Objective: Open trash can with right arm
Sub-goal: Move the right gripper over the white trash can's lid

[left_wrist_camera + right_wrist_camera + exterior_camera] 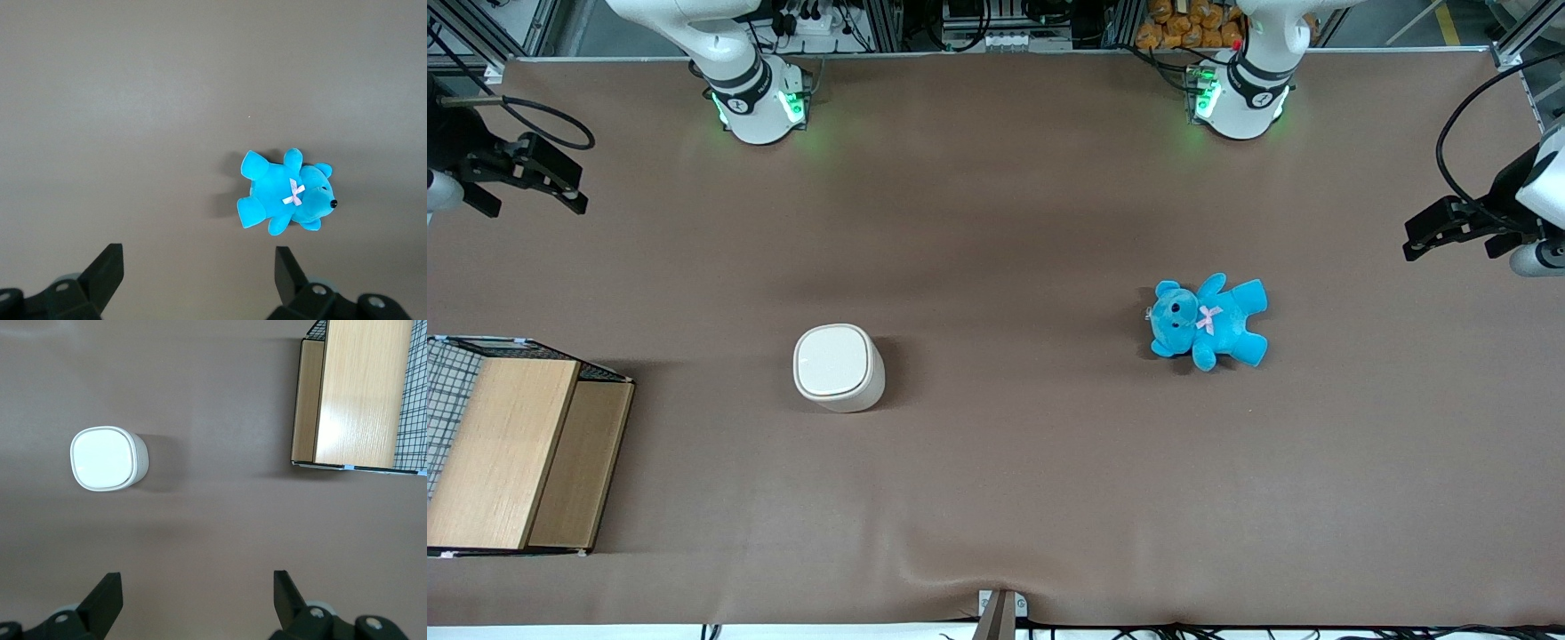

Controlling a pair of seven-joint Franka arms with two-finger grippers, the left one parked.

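One gap decides your move: the trash can [839, 367], lid shut, stands well apart from your released pincer [538, 182], nearer the front camera, beside the wooden box [511, 453].

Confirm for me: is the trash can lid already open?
No. The trash can lid lies flat and shut, and the open gripper hangs far off, farther from the front camera.

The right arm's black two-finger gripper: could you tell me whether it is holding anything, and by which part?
Nothing is held. The black two-finger gripper is open and empty, high above the brown table, apart from the cream-white trash can, whose flat lid is shut.
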